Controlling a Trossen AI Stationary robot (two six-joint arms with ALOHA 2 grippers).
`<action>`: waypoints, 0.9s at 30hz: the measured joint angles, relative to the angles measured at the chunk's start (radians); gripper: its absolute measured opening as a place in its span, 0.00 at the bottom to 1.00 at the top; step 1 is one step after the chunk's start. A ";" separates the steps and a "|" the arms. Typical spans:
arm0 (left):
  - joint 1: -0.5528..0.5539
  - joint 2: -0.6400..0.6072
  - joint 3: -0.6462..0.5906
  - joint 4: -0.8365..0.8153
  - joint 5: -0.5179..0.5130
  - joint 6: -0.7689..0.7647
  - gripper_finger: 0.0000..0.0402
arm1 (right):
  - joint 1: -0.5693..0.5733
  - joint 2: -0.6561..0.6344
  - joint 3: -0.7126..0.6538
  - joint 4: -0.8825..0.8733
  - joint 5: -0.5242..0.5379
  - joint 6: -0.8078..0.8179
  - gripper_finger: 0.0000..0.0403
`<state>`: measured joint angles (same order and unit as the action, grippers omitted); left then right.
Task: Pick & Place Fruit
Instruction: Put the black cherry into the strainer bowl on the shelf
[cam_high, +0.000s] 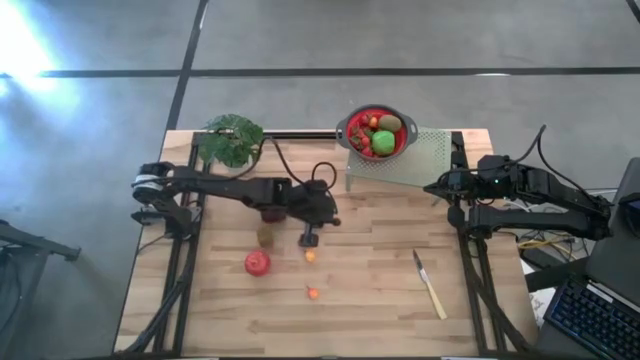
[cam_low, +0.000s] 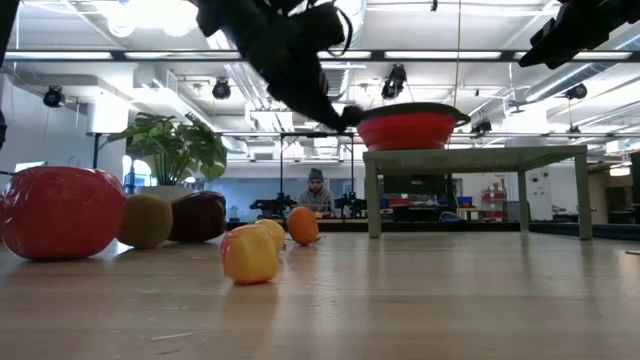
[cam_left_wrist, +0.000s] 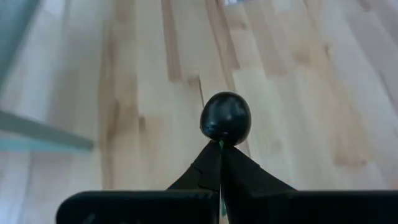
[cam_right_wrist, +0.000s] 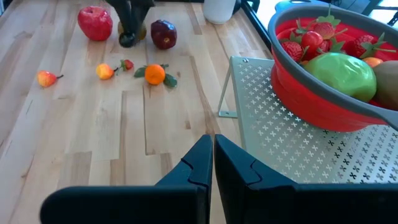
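Observation:
My left gripper (cam_left_wrist: 221, 152) hangs above the middle of the table, shut on a small dark round fruit (cam_left_wrist: 226, 117), which also shows in the high view as the dark fruit (cam_high: 309, 240). On the wood below lie a red apple (cam_high: 257, 263), a brown fruit (cam_high: 265, 236), a dark red fruit (cam_right_wrist: 163, 33), an orange (cam_right_wrist: 155, 74) and a few tiny fruits (cam_high: 314, 293). A red colander (cam_high: 377, 132) holding more fruit sits on a perforated stand (cam_high: 425, 160). My right gripper (cam_right_wrist: 212, 155) waits shut at the table's right side, by the stand. My left gripper pinches the dark fruit at its near end (cam_left_wrist: 222, 142) between the two fingertips, where a thin green sliver shows between them. The fingers slant down from the table's left side. The fruit sticks out beyond the tips, lifted clear of the table.
A pale-handled knife (cam_high: 430, 285) lies at the right front. A potted plant (cam_high: 232, 140) stands at the far left corner. Bare wood stretches between the loose fruit and the stand. A person sits in the room beyond the table (cam_low: 316, 190).

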<state>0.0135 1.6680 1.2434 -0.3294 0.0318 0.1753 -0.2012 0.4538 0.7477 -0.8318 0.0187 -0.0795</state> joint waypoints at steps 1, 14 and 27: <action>0.001 0.000 0.011 0.007 0.000 0.008 0.01 | 0.000 0.000 0.000 0.000 0.000 0.000 0.03; 0.060 -0.001 0.146 0.145 0.000 0.059 0.01 | 0.000 0.000 0.000 0.000 0.000 0.000 0.03; 0.170 0.001 0.207 0.335 0.000 0.031 0.01 | 0.000 0.000 0.000 0.000 0.000 0.000 0.03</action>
<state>0.1834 1.6690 1.4503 0.0057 0.0321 0.2059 -0.2012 0.4541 0.7477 -0.8318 0.0189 -0.0795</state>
